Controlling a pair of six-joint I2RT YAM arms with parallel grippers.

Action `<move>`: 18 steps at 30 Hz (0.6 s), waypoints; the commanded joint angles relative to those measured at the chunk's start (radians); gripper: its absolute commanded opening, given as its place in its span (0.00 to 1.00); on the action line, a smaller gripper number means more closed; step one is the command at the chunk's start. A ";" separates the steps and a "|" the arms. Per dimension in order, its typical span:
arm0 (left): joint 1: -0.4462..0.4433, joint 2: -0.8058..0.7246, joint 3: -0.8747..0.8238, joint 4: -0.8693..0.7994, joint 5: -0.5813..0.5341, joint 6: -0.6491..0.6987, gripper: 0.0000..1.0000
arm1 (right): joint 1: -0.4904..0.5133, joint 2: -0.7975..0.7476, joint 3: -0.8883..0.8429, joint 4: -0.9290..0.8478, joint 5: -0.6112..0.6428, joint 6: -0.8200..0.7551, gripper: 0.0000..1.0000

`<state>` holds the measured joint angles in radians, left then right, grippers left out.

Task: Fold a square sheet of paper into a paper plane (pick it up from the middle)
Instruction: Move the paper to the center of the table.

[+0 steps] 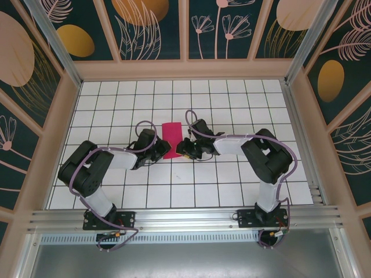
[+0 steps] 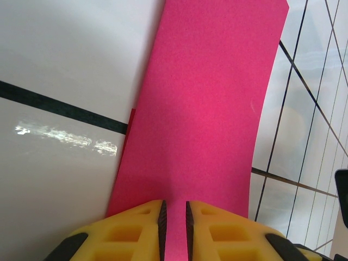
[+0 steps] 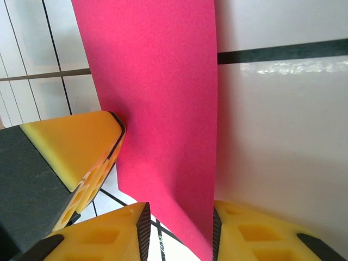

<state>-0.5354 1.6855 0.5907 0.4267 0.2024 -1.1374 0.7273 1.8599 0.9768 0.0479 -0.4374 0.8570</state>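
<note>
The square sheet of paper (image 1: pixel 171 139) lies on the white grid table as a narrow upright magenta strip between my two grippers, seemingly folded in half. A darker lower layer peeks out along the left edge of the paper (image 2: pixel 206 109). My left gripper (image 1: pixel 162 148) is at the strip's lower left. In its wrist view the left gripper (image 2: pixel 174 212) rests over the paper, jaws only a narrow slit apart with pink showing through. My right gripper (image 1: pixel 181 148) is at the lower right. In its wrist view the right gripper (image 3: pixel 179 220) is open, with the near corner of the paper (image 3: pixel 163 98) between its fingers.
The left gripper's yellow finger (image 3: pixel 76 147) sits at the strip's left edge in the right wrist view. The tiled table (image 1: pixel 232 98) is ringed by beige-framed dark green panels, with a metal rail (image 1: pixel 185 219) along the near edge by the arm bases.
</note>
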 commanded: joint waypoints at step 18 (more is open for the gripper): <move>0.020 0.074 0.150 -0.121 0.040 0.173 0.29 | -0.041 -0.150 -0.169 -0.051 -0.054 -0.084 0.00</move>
<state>-0.5217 1.7226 0.7277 0.3527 0.2432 -0.9977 0.6945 1.7489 0.8291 0.0238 -0.4732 0.7914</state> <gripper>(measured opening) 0.295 0.043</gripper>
